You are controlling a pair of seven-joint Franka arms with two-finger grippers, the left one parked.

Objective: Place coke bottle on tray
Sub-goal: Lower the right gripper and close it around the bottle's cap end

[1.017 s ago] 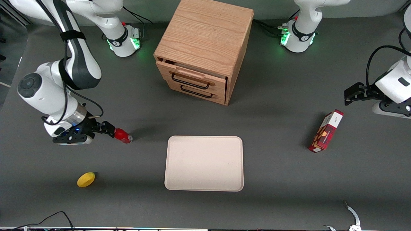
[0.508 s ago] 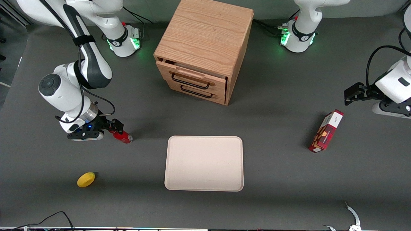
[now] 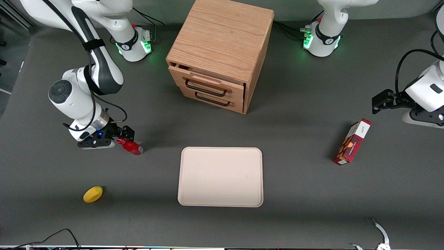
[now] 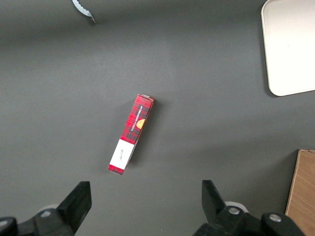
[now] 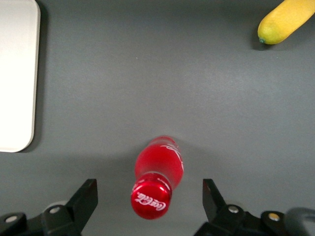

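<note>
Front view gives us the dark grey counter (image 3: pixel 298 194), and biggest on it is the wooden drawer cabinet (image 3: pixel 222 52), its top drawer slightly ajar. Nearer the camera than the cabinet lies the tray (image 3: pixel 220 177), pale beige-pink, flat on the counter with nothing on it. Toward the parked arm's end sits a red carton (image 3: pixel 352 141). Toward the working arm's end, the claw (image 3: pixel 122 136) hangs low right above the coke bottle (image 3: pixel 130 146), which stands on the counter beside the tray, apart from it, its cap just under the claw. The right wrist view shows it plainly: claw (image 5: pixel 147 196) spread wide, one finger on each side of the red cap, neither one touching the coke bottle (image 5: pixel 156 179). Smallest of all, a yellow lemon (image 3: pixel 93 194) rests nearer the camera than the bottle, well apart from it.
</note>
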